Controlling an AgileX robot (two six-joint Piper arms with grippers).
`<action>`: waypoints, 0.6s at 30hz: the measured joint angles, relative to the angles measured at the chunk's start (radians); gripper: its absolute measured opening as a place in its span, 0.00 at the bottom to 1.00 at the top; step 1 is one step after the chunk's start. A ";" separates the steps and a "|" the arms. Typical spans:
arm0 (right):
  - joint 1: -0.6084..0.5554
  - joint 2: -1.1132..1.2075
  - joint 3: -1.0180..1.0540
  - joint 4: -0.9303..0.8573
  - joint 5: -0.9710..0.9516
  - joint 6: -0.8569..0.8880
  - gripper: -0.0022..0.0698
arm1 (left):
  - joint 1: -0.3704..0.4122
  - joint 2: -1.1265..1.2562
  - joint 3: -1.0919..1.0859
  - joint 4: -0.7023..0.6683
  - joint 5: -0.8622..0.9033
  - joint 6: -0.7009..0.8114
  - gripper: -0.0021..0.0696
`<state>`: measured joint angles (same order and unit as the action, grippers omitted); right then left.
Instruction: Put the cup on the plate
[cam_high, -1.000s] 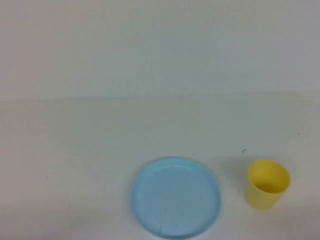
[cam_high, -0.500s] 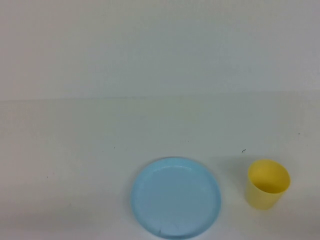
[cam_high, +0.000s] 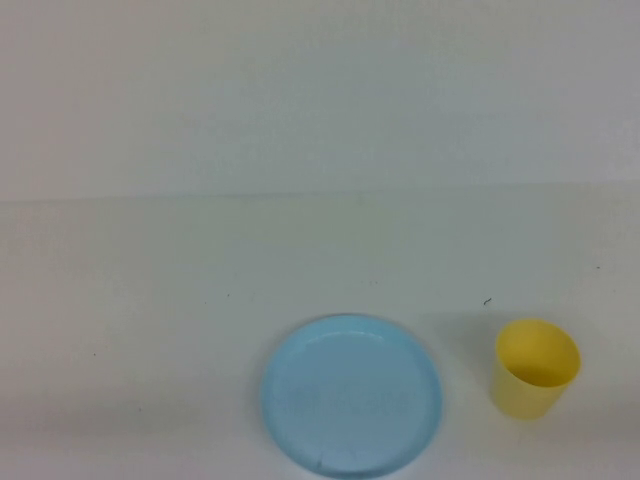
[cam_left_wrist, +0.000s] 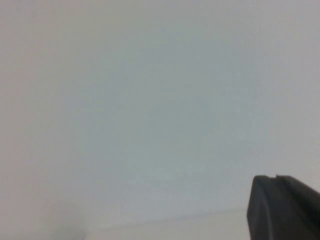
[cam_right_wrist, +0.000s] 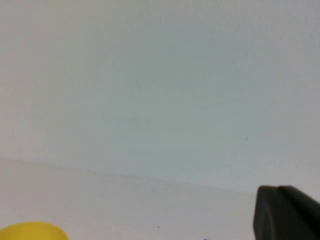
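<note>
Nothing had budged: cup (cam_high: 537, 368) sat on the table (cam_high: 150, 330), plate (cam_high: 351, 395) sat bare.

Over the last second the high view looked basically identical, so the task hadn't really kicked off yet. The yellow cup stood upright on the robot's right side, near the light-blue plate but clearly apart from it, not touching. Neither arm showed up in the high view at all. The left gripper (cam_left_wrist: 282, 207) only peeked in as a dark corner of its own wrist view, clenched with nothing in it; the right gripper (cam_right_wrist: 285, 212) was the same deal, closed and empty, with a sliver of the cup's rim at the edge of its view. Best guess, the right arm would be the closer one. Surface was a plain white tabletop with a few tiny specks, backed by a blank pale wall (cam_high: 320, 90).
</note>
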<state>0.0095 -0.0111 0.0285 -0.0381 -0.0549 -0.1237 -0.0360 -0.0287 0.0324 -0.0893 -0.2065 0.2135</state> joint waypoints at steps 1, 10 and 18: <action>0.000 0.000 0.000 0.000 -0.011 0.000 0.03 | 0.000 0.002 0.000 0.000 -0.010 -0.026 0.03; 0.000 0.000 -0.056 0.015 -0.043 0.000 0.03 | -0.007 0.002 -0.091 0.133 -0.013 -0.343 0.03; 0.000 0.065 -0.336 0.022 0.233 -0.003 0.03 | -0.007 0.115 -0.352 0.204 0.311 -0.291 0.03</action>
<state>0.0095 0.0535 -0.3073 -0.0161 0.1781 -0.1265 -0.0425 0.0862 -0.3192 0.1146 0.1045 -0.0777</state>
